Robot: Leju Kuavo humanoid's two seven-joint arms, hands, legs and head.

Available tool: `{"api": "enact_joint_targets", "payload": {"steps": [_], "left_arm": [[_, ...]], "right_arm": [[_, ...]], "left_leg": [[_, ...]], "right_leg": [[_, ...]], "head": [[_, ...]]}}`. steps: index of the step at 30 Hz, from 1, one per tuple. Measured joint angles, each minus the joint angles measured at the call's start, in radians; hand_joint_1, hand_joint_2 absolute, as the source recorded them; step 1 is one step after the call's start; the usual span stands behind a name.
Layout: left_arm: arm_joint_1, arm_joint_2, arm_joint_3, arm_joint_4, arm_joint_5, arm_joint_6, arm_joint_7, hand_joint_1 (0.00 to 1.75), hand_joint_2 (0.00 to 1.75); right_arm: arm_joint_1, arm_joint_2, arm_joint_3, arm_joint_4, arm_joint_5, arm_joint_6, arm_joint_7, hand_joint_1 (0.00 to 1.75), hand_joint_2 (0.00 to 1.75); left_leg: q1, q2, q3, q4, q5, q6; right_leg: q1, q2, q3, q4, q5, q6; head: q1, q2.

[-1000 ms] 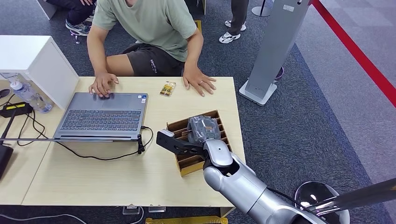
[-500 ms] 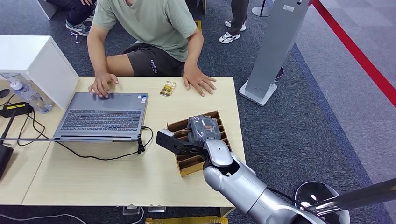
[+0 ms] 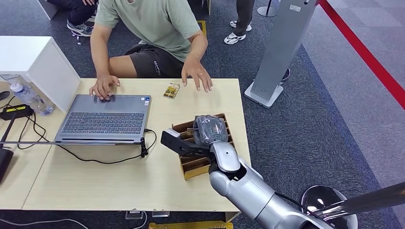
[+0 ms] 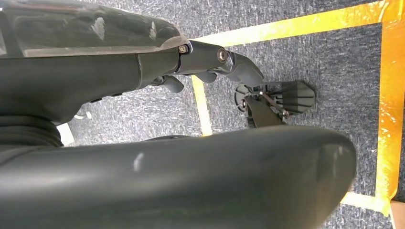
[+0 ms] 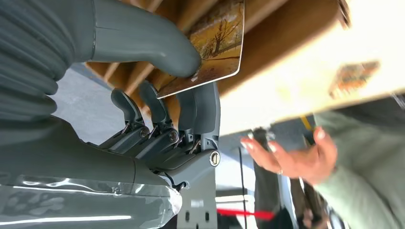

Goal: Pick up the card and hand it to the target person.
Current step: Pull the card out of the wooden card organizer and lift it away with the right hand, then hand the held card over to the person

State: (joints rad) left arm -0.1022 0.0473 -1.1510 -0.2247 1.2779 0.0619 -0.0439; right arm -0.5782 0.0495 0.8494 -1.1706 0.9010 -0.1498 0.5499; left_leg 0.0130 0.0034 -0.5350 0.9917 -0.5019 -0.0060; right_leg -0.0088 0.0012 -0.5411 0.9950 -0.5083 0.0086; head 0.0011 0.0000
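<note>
Over the brown slotted cardboard box (image 3: 203, 148), the right hand (image 5: 157, 95) pinches a glossy card printed with an autumn tree scene (image 5: 217, 45); no writing is legible. The card's far end is cut off. The left hand (image 4: 210, 64) hangs with fingers curled, holding nothing.

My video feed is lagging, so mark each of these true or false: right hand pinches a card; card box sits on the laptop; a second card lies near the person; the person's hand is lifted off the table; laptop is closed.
1. The right hand pinches a card: true.
2. The card box sits on the laptop: false, it stands on the table beside it.
3. A second card lies near the person: true.
4. The person's hand is lifted: true.
5. The laptop is closed: false, it lies open.
</note>
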Motion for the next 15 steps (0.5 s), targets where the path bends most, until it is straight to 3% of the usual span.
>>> {"api": "enact_joint_targets", "payload": {"steps": [15], "left_arm": [[0.003, 0.000, 0.000, 0.000, -0.004, 0.010, -0.010, 0.00, 0.00]], "right_arm": [[-0.008, -0.078, -0.120, -0.214, 0.146, -0.248, -0.120, 1.47, 1.75]], "left_leg": [[0.000, 0.000, 0.000, 0.000, 0.000, 0.000]], "right_leg": [[0.000, 0.000, 0.000, 0.000, 0.000, 0.000]], "head": [[0.000, 0.000]]}}
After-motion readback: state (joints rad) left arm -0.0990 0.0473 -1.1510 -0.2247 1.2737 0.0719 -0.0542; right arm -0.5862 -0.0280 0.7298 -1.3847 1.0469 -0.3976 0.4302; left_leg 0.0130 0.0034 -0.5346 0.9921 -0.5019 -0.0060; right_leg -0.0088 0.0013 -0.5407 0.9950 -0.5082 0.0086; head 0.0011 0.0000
